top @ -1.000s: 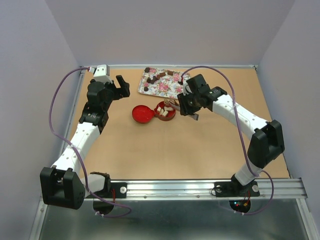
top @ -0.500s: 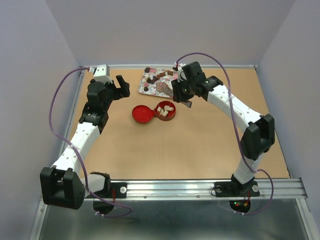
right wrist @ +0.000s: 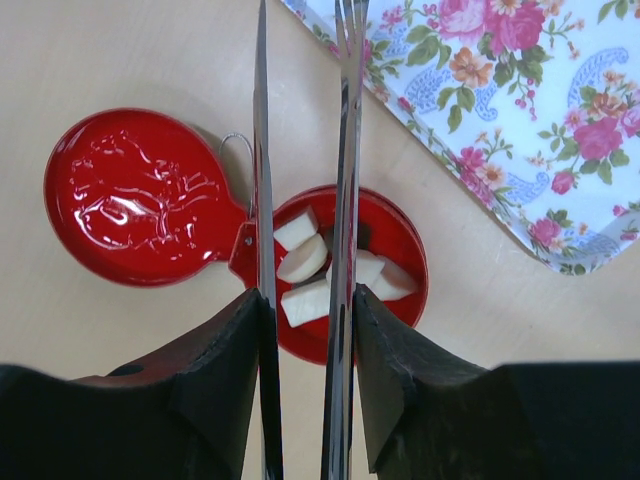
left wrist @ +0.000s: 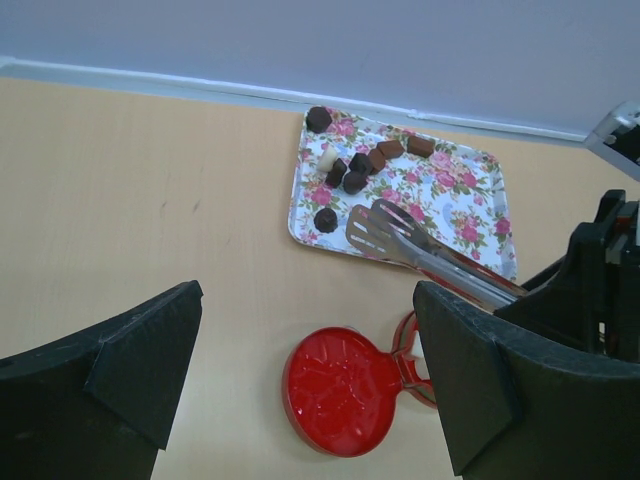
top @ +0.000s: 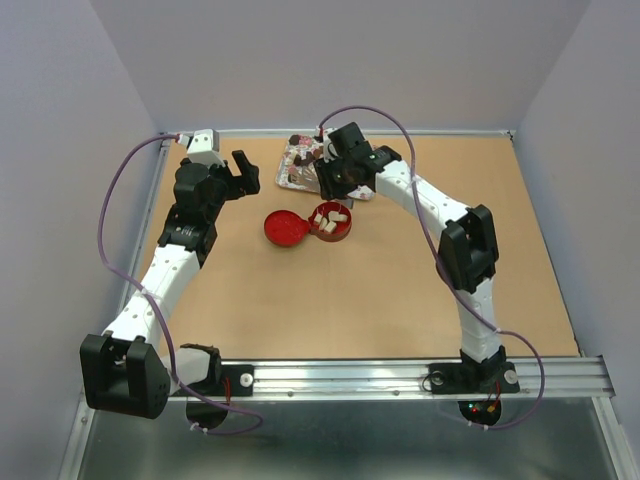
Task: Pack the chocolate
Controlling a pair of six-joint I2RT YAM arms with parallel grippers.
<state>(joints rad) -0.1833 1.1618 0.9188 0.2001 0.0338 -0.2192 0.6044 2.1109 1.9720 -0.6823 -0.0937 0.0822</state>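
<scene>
9 chocolate pieces point(left wrist: 353, 182) are lying on the 1 flowered tray point(left wrist: 470, 215) in the left wrist view: 5 dark brown, 3 reddish-brown and 1 cream-white. 7 of them are bunching near its far left part, 1 dark piece is sitting alone at the far corner and 1 more is sitting by the left rim. More cream-white pieces are sitting inside the 1 round red tin point(right wrist: 400, 225); at least 4 are showing, perhaps 5, since the tong arms are crossing over them and making the count unsure. The 1 red lid point(right wrist: 140, 195) is lying open beside the tin, joined to it by a wire hinge. The right gripper point(right wrist: 307, 310) is clamping the 1 pair of metal tongs point(right wrist: 348, 150) between its 2 fingers. The 2 arms are standing a narrow gap apart, and their tips are running off the top of the right wrist view. From the left wrist camera those flat ends are hanging over the tray with nothing showing between them. The left gripper point(top: 242, 172) is hovering above the table point(top: 350, 300), spread wide and holding nothing. In the top view the right arm is covering much of the tray, and the left wrist view is cutting off most of the tin.
</scene>
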